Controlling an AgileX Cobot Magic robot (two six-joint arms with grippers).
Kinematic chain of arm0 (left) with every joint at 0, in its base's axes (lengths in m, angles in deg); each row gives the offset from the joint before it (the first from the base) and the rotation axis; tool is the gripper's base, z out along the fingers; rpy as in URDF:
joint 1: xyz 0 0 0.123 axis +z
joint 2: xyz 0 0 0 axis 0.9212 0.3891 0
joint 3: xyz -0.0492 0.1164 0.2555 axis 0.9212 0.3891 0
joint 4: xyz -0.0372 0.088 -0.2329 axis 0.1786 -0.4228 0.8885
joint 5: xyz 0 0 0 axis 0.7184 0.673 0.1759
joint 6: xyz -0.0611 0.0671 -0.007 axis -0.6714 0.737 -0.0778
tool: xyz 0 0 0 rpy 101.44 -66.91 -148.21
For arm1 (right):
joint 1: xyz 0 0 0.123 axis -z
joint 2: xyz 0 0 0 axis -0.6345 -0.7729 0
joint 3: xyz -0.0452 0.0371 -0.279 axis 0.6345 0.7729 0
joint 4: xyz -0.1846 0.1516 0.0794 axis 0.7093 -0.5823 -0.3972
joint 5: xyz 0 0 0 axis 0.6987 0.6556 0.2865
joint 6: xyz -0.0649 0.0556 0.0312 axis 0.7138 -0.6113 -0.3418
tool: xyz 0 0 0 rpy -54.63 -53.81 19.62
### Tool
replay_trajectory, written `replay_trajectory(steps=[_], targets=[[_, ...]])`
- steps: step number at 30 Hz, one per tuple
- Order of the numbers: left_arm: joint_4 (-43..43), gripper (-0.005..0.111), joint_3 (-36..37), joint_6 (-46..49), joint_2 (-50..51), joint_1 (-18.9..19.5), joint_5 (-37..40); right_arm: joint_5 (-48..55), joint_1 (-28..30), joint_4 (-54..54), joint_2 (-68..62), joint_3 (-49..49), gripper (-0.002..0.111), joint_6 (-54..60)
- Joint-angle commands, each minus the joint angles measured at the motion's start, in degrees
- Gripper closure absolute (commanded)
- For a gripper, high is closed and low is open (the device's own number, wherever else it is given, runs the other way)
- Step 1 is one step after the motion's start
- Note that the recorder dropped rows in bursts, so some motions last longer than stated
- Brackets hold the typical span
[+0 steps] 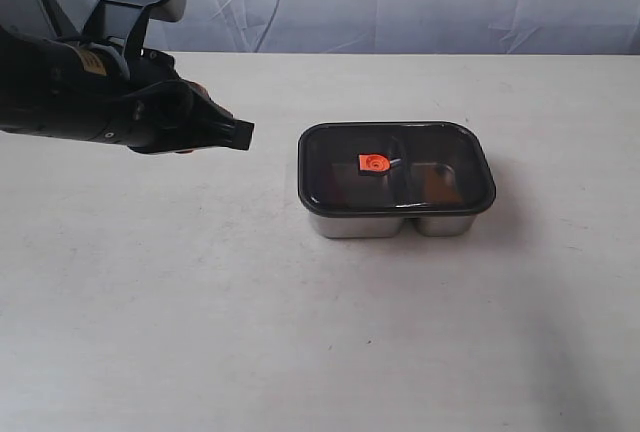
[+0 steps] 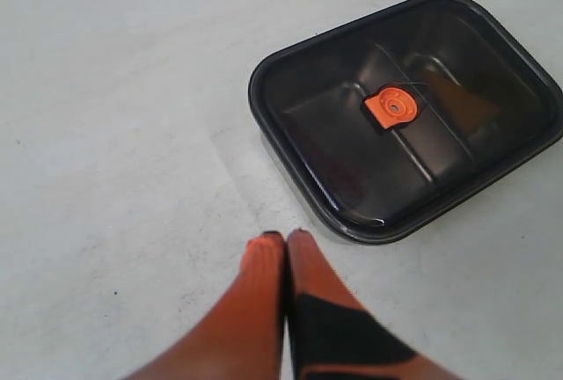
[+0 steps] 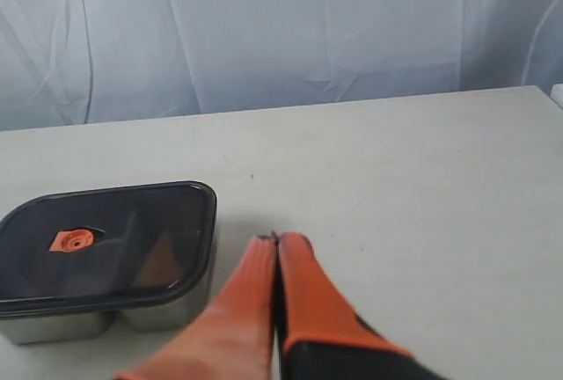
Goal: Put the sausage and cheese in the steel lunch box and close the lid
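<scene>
Left gripper (image 2: pixel 283 237) sat nearest its wrist cam: two orange fingers (image 2: pixel 255 292) pressed together, nothing between them. In the ext. view the left gripper (image 1: pixel 243 135) hung above the table (image 1: pixel 150 352), off to the left of the steel lunch box (image 1: pixel 350 224) and apart from it, tip pointing toward it. Right gripper (image 3: pixel 276 239) was likewise closed w/ nothing held, high above the table and well away from the box. It didn't show in the ext. view at all.

Count: 2 grippers, 1 lunch box, 1 lid (image 1: pixel 345 152), 1 orange valve (image 1: pixel 373 163) at the lid's centre. The lid lay flat on the box, covering the whole top. 2 compartments showed dimly through the dark plastic, w/ a divider between.

Hard to make out: the cheese (image 3: pixel 158 261) was only a dull orange-brown wedge shape under the lid, in the compartment on the right in the ext. view. The sausage I couldn't pick out for sure through the tint. Both arms were cut off by the frame edges, and a white cloth (image 1: pixel 400 2) hung behind the table.
</scene>
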Motion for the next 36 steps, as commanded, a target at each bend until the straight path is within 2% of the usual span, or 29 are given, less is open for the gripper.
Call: replay_trajectory(steps=[1,21,36], targets=[[-0.05,0.107,0.23,-0.06,-0.45,-0.03,-0.66,-1.18,0.25,2.09,2.71,2.93,0.109,-1.1],[-0.05,0.107,0.23,-0.06,-0.45,-0.03,-0.66,-4.78,0.25,2.09,12.22,18.31,0.109,-1.1],[-0.05,0.107,0.23,-0.06,-0.45,-0.03,-0.66,-6.48,0.25,1.91,12.22,18.6,0.109,-1.1]])
